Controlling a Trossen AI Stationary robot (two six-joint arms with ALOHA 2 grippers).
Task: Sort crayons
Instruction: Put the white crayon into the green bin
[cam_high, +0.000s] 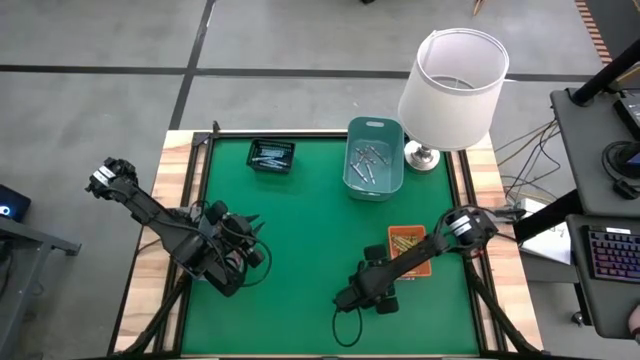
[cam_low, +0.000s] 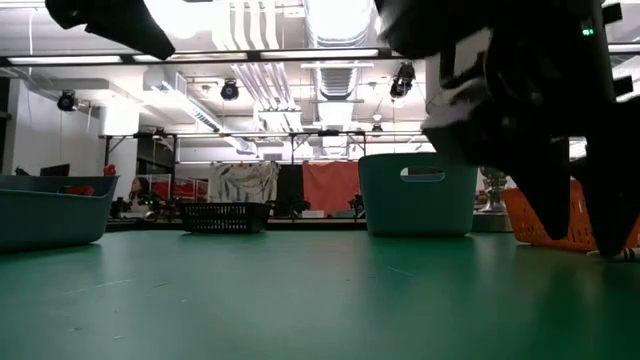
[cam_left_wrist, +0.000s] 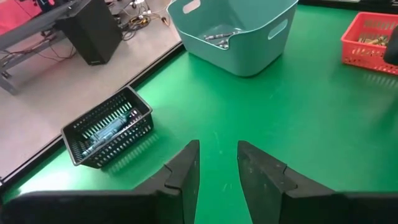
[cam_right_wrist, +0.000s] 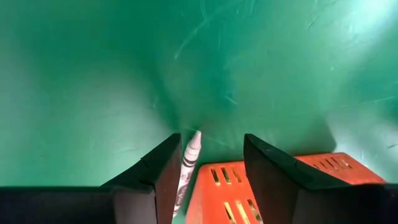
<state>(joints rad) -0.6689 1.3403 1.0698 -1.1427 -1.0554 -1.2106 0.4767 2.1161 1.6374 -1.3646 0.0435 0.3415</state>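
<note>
A grey-white crayon (cam_right_wrist: 190, 157) lies on the green table just outside the orange tray (cam_right_wrist: 273, 180), (cam_high: 407, 240). My right gripper (cam_right_wrist: 211, 155), (cam_high: 375, 282) points steeply down over it, open. The crayon lies between the fingers, close beside one finger (cam_right_wrist: 163, 169); no touch shows. More crayons lie in the teal bin (cam_high: 375, 157), the black basket (cam_high: 271, 156) and the orange tray. My left gripper (cam_left_wrist: 217, 163), (cam_high: 250, 235) hovers open at the table's left with nothing between its fingers.
A white-shaded lamp (cam_high: 455, 85) stands at the far right beside the teal bin. The bin and the black basket sit along the far edge. Bare green mat (cam_high: 300, 250) lies between the two arms. A desk with a keyboard (cam_high: 610, 250) stands off the table's right.
</note>
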